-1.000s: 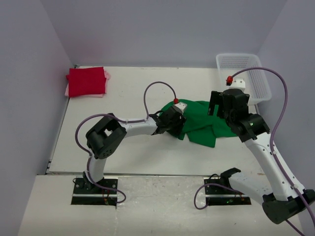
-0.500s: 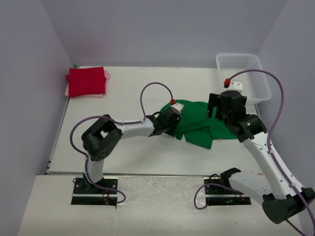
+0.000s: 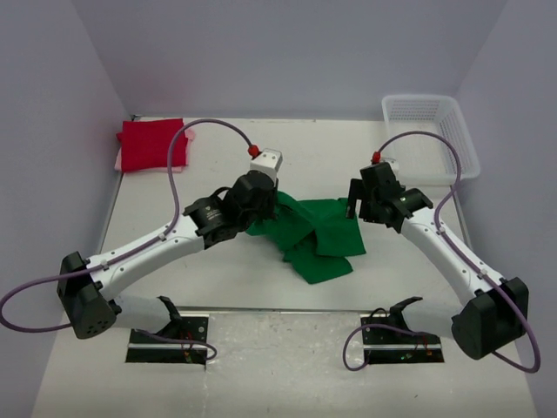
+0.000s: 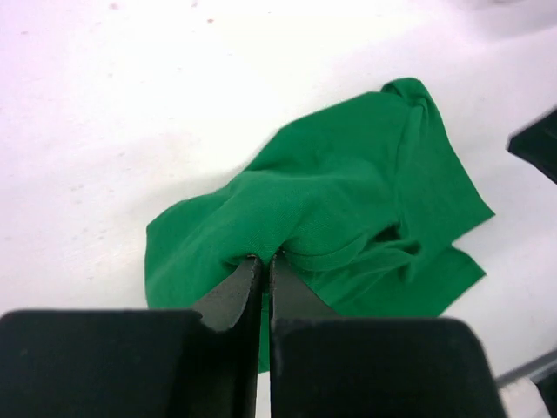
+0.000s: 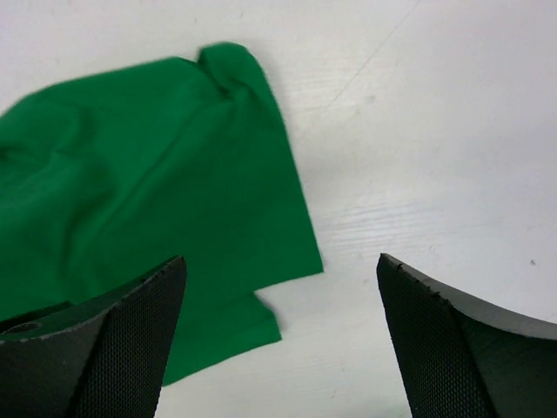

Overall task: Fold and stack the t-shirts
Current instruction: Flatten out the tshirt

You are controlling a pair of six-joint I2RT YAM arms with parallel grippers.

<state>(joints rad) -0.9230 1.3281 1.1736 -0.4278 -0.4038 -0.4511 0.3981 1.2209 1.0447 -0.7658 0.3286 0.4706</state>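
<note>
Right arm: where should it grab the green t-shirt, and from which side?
Take the free corner of the green t-shirt nearest the right gripper, coming from straight above. The cloth lies flat on the table there, and the left gripper pinches the opposite, bunched side.

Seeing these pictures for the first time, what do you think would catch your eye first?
The bright green t-shirt lies crumpled mid-table, one fold pinched by the left gripper, jaws shut. The right gripper hangs over its right edge, jaws open. A folded red t-shirt sits on a pink t-shirt in the far left corner.
</note>
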